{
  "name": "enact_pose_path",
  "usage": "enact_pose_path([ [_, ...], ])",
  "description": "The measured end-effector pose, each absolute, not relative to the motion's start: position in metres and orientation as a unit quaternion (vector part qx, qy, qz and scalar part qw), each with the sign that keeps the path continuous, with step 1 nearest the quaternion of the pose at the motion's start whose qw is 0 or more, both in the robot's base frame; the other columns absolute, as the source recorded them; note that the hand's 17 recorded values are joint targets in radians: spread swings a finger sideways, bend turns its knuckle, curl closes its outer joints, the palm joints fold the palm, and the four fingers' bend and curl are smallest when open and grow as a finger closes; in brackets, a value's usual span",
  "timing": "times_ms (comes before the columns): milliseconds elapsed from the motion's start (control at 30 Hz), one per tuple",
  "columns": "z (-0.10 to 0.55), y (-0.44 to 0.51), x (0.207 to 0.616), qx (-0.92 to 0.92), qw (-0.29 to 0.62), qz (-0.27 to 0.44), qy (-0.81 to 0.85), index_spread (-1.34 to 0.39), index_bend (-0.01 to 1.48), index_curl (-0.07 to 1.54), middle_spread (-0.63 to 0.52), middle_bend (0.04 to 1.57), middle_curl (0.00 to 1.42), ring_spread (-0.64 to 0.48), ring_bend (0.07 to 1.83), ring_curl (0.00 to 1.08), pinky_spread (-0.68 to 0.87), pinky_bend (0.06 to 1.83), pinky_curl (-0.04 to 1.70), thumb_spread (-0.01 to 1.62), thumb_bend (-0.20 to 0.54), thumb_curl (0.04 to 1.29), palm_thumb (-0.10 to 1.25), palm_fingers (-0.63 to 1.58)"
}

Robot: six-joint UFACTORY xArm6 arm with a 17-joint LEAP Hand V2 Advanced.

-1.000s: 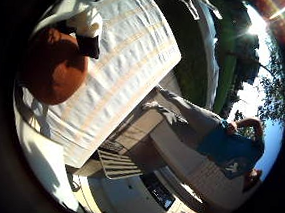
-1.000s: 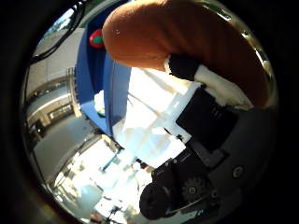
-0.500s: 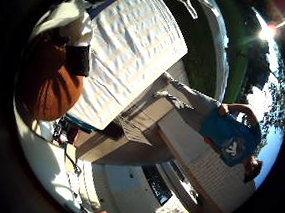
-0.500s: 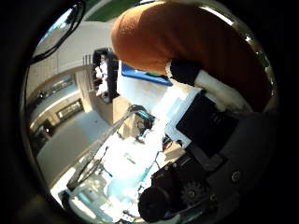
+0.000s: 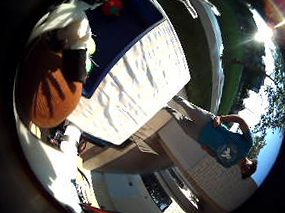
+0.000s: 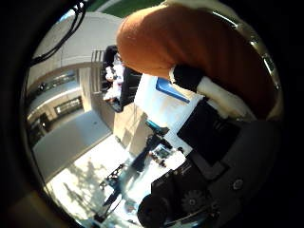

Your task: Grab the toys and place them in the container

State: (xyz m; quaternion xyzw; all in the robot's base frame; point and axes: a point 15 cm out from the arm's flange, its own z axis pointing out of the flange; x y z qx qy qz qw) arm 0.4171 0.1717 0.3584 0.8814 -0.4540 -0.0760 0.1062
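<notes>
Thumb-side view: hand [image 6: 213, 142] grips orange plush toy [image 6: 190, 52]; blue container [image 5: 123, 39] beside.

Both cameras sit on the palm of the hand [image 6: 209, 156]. The thumb-side view looks past the hand's own fingers, very near an orange toy [image 6: 190, 52] that fills much of it, toward a building beyond. The little-finger-side view faces a white surface [image 5: 138, 96] with a blue container [image 5: 121, 32] on it, farther off. Both views share the orange toy and the white surface.
</notes>
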Motion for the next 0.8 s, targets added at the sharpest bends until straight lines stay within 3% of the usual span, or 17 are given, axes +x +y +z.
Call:
enact_pose_path([
  [233, 0.305, 0.192, 0.448, 0.866, 0.112, -0.07, -0.482, -1.13, 0.83, 0.01, -0.21, 1.1, 1.04, -0.09, 1.37, 0.82, 0.17, 1.39, 0.85, 1.23, -0.051, 0.57, 0.83, 0.88],
  [267, 0.303, 0.193, 0.448, 0.864, 0.114, -0.069, -0.486, -0.99, 0.86, 0.03, -0.18, 0.96, 0.98, -0.03, 1.28, 0.78, 0.21, 1.32, 0.84, 1.25, -0.042, 0.54, 0.79, 0.76],
  [400, 0.296, 0.188, 0.449, 0.854, 0.126, -0.07, -0.5, -0.69, 0.87, 0.06, -0.14, 0.72, 0.88, 0.05, 1.15, 0.71, 0.27, 1.24, 0.81, 1.25, -0.044, 0.49, 0.73, 0.48],
  [467, 0.292, 0.179, 0.446, 0.85, 0.145, -0.074, -0.5, -0.49, 0.8, 0.09, -0.08, 0.45, 0.76, 0.16, 0.98, 0.66, 0.34, 1.17, 0.79, 1.22, -0.066, 0.44, 0.63, -0.06],
  [500, 0.288, 0.176, 0.442, 0.848, 0.159, -0.079, -0.499, -0.44, 0.74, 0.09, -0.05, 0.37, 0.69, 0.2, 0.86, 0.6, 0.37, 1.14, 0.75, 1.21, -0.064, 0.41, 0.59, -0.16],
  [600, 0.282, 0.168, 0.44, 0.844, 0.175, -0.083, -0.501, -0.39, 0.57, 0.08, 0.03, 0.2, 0.57, 0.28, 0.63, 0.44, 0.42, 1.02, 0.64, 1.17, -0.053, 0.37, 0.52, -0.21],
  [800, 0.299, 0.163, 0.452, 0.846, 0.143, -0.067, -0.509, -0.37, 0.35, 0.1, 0.12, 0.12, 0.43, 0.34, 0.46, 0.35, 0.47, 0.83, 0.51, 1.15, -0.031, 0.33, 0.49, -0.17],
])
